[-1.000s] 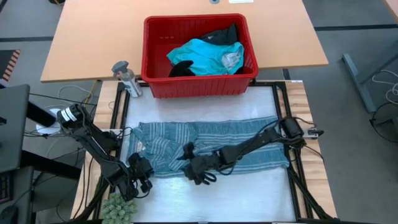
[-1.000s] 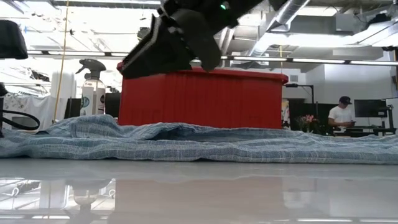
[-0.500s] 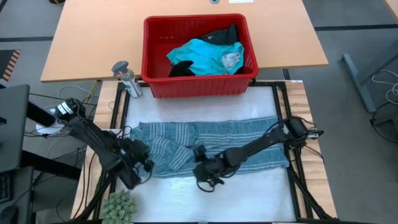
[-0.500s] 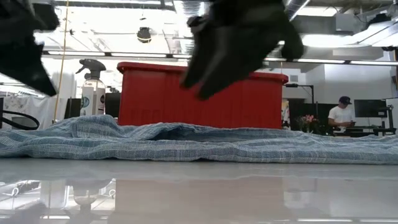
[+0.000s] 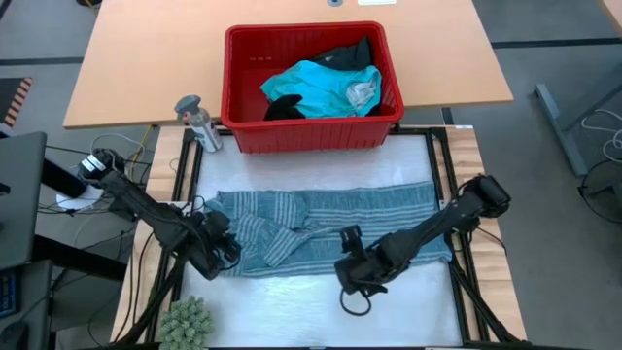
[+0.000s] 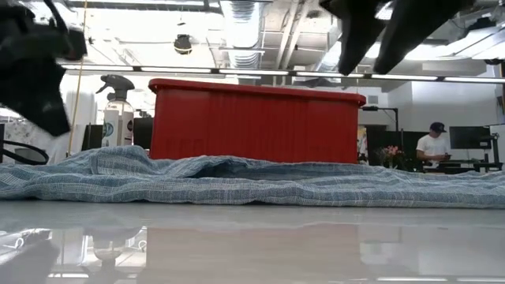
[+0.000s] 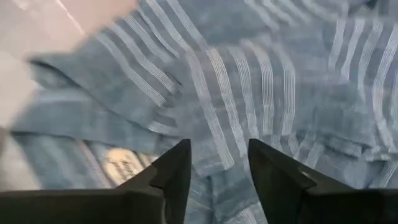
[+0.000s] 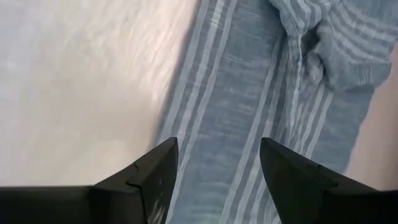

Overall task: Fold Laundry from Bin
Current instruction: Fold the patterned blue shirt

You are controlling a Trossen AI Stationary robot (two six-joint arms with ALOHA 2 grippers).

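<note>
So, left side first: small grey spray bottle (image 5: 198, 121) stands on the far left corner of the white work surface just beside the left wall of the red rectangular plastic bin (image 5: 309, 134); any label text on it is too small to read. A spiky green plant-like object (image 5: 186, 322) sits at the near left corner. Left gripper (image 5: 220, 253) is low over the left end of the blue-grey striped cloth garment (image 5: 321, 226), fingers apart with nothing between them; left wrist view shows the two dark fingers (image 7: 175, 172) spread above the stripes, and a garment tag (image 7: 118, 163) whose writing is blurred and unreadable. The striped garment lies spread flat across the white work surface (image 5: 292, 306), in front of the bin, rumpled near its middle. Bin holds a bright turquoise garment (image 5: 321, 86) and black garments (image 5: 345, 54). Right gripper (image 5: 355, 276) is over the garment's near edge, right of centre, fingers also spread and holding nothing; right wrist view shows the hem edge against the white surface. In the low view a person (image 6: 432, 146) stands in the far room at right.
</note>
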